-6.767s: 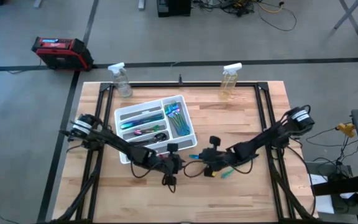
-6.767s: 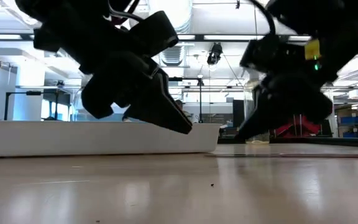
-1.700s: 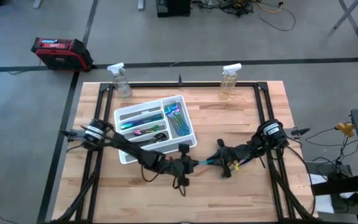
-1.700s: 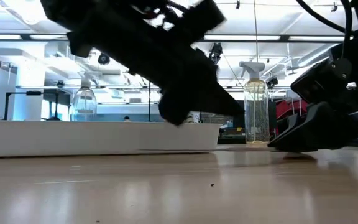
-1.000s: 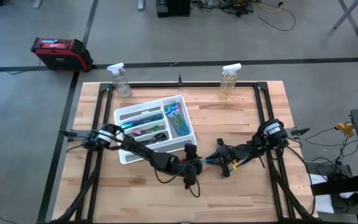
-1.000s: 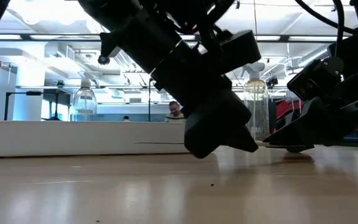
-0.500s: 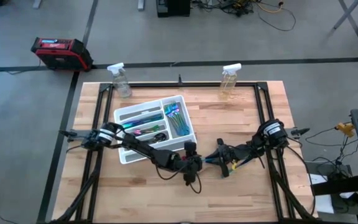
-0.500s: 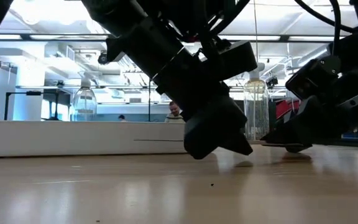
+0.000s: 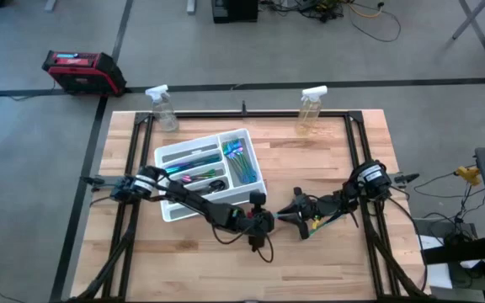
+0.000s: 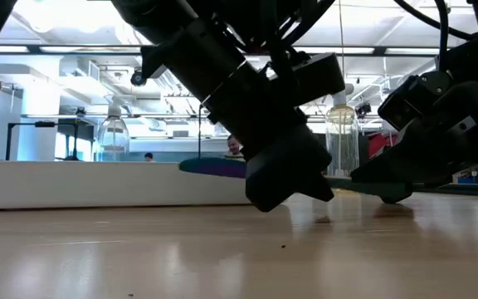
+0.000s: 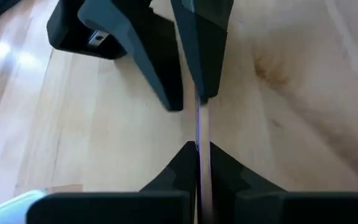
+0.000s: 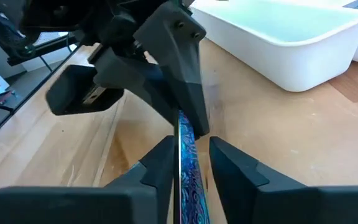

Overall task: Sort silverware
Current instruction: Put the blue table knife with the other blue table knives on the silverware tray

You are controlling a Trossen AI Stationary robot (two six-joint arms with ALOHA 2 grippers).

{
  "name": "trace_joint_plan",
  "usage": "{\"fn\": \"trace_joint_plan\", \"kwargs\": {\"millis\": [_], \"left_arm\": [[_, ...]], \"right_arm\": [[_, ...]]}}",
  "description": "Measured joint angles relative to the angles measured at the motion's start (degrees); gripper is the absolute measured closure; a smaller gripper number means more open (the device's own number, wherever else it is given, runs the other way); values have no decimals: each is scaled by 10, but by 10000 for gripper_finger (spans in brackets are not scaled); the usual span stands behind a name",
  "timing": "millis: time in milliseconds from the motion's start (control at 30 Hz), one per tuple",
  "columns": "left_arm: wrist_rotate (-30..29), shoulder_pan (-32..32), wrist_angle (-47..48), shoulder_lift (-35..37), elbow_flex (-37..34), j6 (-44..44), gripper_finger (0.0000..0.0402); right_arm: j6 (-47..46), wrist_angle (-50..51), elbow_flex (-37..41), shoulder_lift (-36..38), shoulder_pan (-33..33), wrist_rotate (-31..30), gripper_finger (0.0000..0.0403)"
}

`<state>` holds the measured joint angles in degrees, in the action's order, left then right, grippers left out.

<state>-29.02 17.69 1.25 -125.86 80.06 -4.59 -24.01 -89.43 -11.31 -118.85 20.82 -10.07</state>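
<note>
One slim iridescent blue-purple piece of silverware [image 12: 186,163] hangs level above the wood near the table's middle. My left gripper [image 11: 199,157] is shut on it; in the high view that gripper [image 9: 263,220] sits just right of the white tray [image 9: 257,160]. My right gripper [image 12: 191,163] faces it from the table's right, open, with the utensil's end standing between its fingers. In the low view the utensil's teal end [image 10: 210,166] sticks out past the left gripper [image 10: 318,193]. More silverware [image 9: 238,156] lies in the tray's compartments. My left gripper pinches the utensil's slim shaft [image 11: 200,138] between its two fingers. They slant down from the table's left and lie roughly along the shaft. The utensil is lifted clear of the table and about level. My right gripper: the utensil's end lies close to one finger [image 12: 161,163]; whether they touch I cannot tell.
Two clear spray bottles [image 9: 162,108] [image 9: 312,109] stand at the table's far edge. The tray's long white wall [image 10: 98,184] fills the left of the low view. Bare wood lies in front of both grippers. A red case [image 9: 82,71] sits on the floor beyond the table.
My left gripper has shut on the utensil and has shifted sideways. My right gripper's fingers have drawn apart around the utensil's other end. The utensil's teal end now shows raised beside the left gripper in the low view, where it did not show before.
</note>
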Motion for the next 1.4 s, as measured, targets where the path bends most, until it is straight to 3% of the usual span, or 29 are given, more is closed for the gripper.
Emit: {"fn": "trace_joint_plan", "kwargs": {"millis": [167,333,600,900,1133,1267,1400], "left_arm": [[-1,16,22,6,14,50,399],[-15,40,123,41,18,107,400],[-45,48,236,146,-15,131,401],[-123,21,320,339,-177,142,401],[-136,-79,327,487,-335,121,401],[-117,-148,302,531,-407,81,402],[-102,-196,211,539,-467,28,401]], "right_arm": [[1,14,22,49,2,44,275],[-10,24,52,136,6,127,257],[36,101,51,202,12,108,255],[29,181,12,177,12,101,281],[48,181,-35,135,12,100,299],[49,195,-62,109,12,100,308],[49,215,-83,96,12,94,314]]}}
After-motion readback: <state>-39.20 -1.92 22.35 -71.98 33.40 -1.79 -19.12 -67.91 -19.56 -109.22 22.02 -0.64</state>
